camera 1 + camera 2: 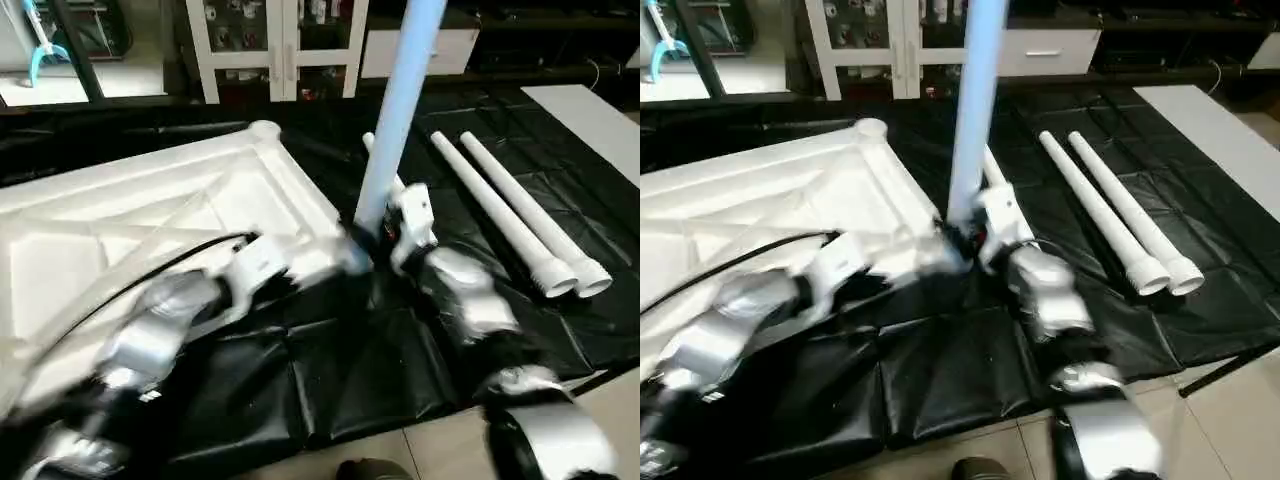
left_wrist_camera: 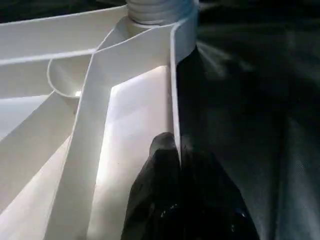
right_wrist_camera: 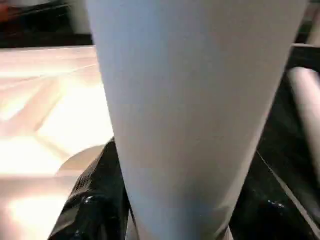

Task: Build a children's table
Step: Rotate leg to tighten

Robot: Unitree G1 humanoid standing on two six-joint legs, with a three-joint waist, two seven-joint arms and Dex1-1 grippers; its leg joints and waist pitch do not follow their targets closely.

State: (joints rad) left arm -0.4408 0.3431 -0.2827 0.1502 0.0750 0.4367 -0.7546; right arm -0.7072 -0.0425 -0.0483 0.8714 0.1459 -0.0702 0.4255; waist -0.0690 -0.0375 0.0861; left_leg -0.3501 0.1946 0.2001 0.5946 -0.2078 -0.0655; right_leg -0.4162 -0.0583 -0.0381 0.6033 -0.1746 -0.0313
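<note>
The white table top (image 1: 150,210) lies upside down on the black mat, ribs up, with a round socket (image 1: 264,130) at its far corner. My right gripper (image 1: 375,240) is shut on a white leg (image 1: 395,110) and holds it upright by its low end at the top's near right corner. In the right wrist view the leg (image 3: 195,100) stands between black fingers (image 3: 95,195). My left gripper (image 2: 177,150) is shut on the top's near rim (image 2: 174,75), just left of the upright leg. Two legs (image 1: 500,215) lie side by side on the mat to the right. A third leg (image 1: 372,148) is partly hidden behind the upright one.
A white glass-door cabinet (image 1: 275,45) stands behind the mat. A flat white board (image 1: 600,120) lies at the far right. The black mat (image 1: 340,370) ends at a tiled floor (image 1: 430,455) near me.
</note>
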